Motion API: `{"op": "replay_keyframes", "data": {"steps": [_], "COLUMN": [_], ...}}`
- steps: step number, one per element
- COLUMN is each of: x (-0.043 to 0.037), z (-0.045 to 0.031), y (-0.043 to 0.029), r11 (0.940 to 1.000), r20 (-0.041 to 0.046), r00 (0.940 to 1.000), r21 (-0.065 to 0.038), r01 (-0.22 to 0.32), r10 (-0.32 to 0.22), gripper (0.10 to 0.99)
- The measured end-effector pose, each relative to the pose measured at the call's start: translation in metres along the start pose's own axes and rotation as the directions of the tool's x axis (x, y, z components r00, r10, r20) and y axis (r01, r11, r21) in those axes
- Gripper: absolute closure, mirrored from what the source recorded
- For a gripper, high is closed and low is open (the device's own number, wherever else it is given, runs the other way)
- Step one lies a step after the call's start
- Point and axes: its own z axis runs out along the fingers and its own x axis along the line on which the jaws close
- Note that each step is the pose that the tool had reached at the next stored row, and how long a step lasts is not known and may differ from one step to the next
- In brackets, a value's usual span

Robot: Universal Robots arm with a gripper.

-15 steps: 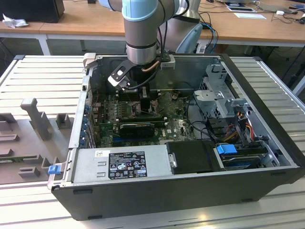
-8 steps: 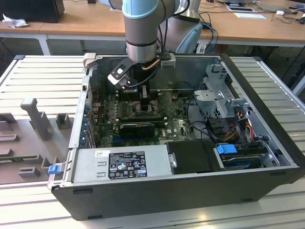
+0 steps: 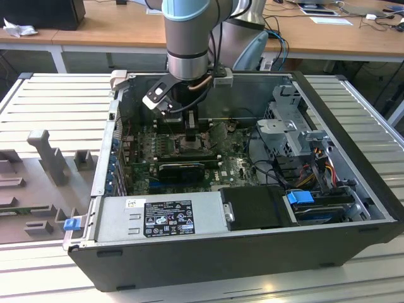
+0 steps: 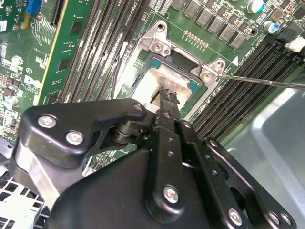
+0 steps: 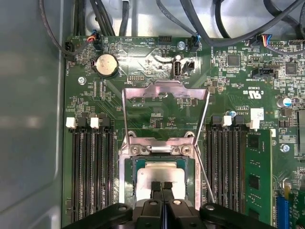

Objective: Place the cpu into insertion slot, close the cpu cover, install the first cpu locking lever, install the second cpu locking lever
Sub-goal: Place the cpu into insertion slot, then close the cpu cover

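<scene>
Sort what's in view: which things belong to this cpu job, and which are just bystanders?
Job: gripper, cpu, insertion slot, cpu cover standing open, locking lever.
Bystanders: memory slots, coin battery, cables, power supply, drive cage.

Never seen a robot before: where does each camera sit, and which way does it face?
Exterior view: off the arm, looking down into the computer case; arm and gripper show.
First wrist view: on the arm, squarely facing the motherboard; fingertips show.
Second wrist view: on the arm, slanted; gripper body shows.
Both wrist views share the cpu in the insertion slot.
</scene>
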Motion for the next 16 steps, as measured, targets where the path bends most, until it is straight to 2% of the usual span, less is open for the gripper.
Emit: {"op": "replay_keyframes", "data": {"steps": [4, 11, 13, 14, 16], "x": [-0.0001, -0.0003, -0.0003, -0.0012, -0.0021], "z": [-0.0023, -0.0111, -0.0114, -0.0112, -0.0109], "y": [0.0001, 0.0007, 0.0019, 0.0044, 0.008], "r11": [1.0, 1.0, 1.0, 1.0, 0.9999], "r20": [0.0001, 0.0, -0.0002, -0.0074, -0.0124], "r00": [1.0, 1.0, 1.0, 1.0, 0.9999], "r21": [0.0, 0.0, 0.002, 0.008, 0.014], "r01": [0.0, 0.0, 0.0, 0.0, -0.001], "r10": [0.0, 0.0, 0.0, 0.0, 0.001], "gripper": [0.98, 0.98, 0.98, 0.98, 0.98]}}
